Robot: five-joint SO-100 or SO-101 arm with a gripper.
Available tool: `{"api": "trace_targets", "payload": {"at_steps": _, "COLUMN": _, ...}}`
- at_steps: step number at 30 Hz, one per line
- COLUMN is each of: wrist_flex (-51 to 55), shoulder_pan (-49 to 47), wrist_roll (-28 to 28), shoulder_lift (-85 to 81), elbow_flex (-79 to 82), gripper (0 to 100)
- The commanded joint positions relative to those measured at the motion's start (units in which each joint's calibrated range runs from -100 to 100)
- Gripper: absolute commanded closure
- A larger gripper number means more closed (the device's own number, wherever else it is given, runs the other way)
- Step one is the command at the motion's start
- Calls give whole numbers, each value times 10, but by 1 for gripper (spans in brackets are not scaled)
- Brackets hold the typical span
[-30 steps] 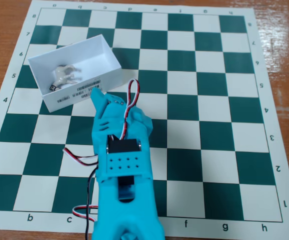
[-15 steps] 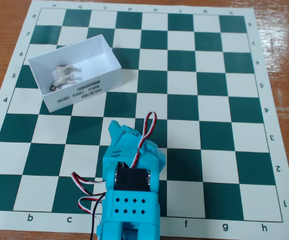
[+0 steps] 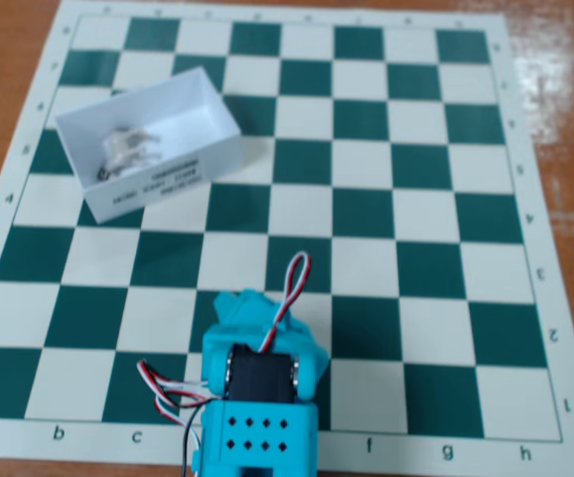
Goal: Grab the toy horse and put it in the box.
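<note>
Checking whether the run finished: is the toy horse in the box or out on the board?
In: the toy horse lies inside the box, within its white walls.

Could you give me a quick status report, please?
Gripper hidden, arm folded near board edge. Toy horse already inside box. Nothing in the way.

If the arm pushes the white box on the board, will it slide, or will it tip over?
The box looks like thin cardboard with low walls, so probably light and more apt to slide than tip. The toy horse inside may shift.

Open board (image 3: 366,214); box (image 3: 183,174) far left
</note>
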Motion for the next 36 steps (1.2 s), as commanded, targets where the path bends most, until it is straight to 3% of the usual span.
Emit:
{"api": "trace_targets", "payload": {"at_steps": 1, "wrist_flex": 18, "shoulder_pan": 1, "wrist_roll": 0, "shoulder_lift": -14, "elbow_flex": 4, "gripper": 68}}
{"api": "trace_targets", "payload": {"at_steps": 36, "wrist_flex": 23, "shoulder_pan": -4, "wrist_roll": 2, "shoulder_lift": -14, "elbow_flex": 4, "gripper": 68}}
